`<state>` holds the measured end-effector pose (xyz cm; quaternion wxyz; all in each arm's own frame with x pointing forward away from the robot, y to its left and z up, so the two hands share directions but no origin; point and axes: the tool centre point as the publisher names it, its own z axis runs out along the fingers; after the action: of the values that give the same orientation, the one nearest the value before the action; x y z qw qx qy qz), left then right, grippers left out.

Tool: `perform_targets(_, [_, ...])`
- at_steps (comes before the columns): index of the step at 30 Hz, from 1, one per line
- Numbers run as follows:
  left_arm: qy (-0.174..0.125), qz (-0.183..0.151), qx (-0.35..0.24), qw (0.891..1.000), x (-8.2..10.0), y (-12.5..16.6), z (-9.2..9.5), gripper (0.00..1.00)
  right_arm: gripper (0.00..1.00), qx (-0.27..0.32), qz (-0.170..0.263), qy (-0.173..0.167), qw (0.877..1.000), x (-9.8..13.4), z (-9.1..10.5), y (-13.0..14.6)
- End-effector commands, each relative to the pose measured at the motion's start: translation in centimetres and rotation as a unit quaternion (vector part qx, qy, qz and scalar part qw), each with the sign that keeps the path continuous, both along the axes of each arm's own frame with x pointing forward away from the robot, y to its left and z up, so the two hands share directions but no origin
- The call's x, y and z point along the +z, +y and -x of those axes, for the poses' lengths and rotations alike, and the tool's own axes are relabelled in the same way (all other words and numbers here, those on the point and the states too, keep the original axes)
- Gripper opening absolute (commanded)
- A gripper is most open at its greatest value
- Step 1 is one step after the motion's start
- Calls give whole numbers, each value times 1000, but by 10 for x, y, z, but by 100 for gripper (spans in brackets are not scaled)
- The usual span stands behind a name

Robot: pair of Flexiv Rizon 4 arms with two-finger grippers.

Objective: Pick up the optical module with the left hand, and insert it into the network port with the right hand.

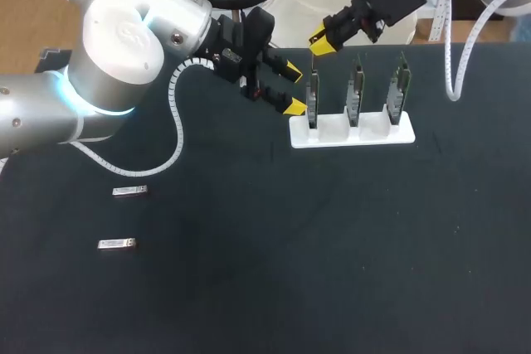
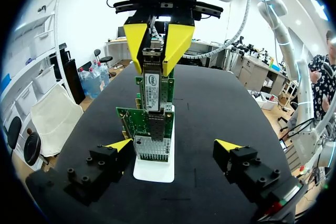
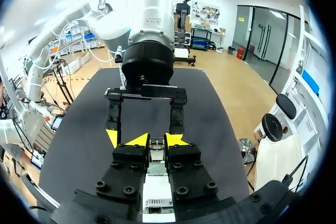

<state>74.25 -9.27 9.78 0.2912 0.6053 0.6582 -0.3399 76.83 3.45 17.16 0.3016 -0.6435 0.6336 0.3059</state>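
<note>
Dark table (image 1: 332,271), optical module (image 2: 151,85) in right tool (image 1: 323,41) grip, left tool (image 1: 293,89) agape

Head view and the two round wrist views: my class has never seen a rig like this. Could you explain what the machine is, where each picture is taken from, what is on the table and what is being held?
The machine is two robot arms working at a dark table. The head view looks down from a fixed camera above and behind them. Each round picture comes from a camera on one arm's wrist and looks out along its yellow-tipped fingers.

On the table a white stand holds three green network cards upright. Two spare optical modules lie flat far over on the left.

The right gripper is shut on an optical module, a small metal plug, right at the leftmost card. Whether it is plugged in yet cannot be told. The left gripper is open and empty, just beside the stand.
</note>
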Motion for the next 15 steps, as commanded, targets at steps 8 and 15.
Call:
perform_targets(8, [1, -2, -1, 1000, 0, -1, -2, 100, 0, 1, -3, -8, 1000, 4, 3, -1])
perform_targets(15, [1, -2, -1, 1000, 0, -1, -2, 100, 0, 2, -4, -9, 1000, 5, 4, -2])
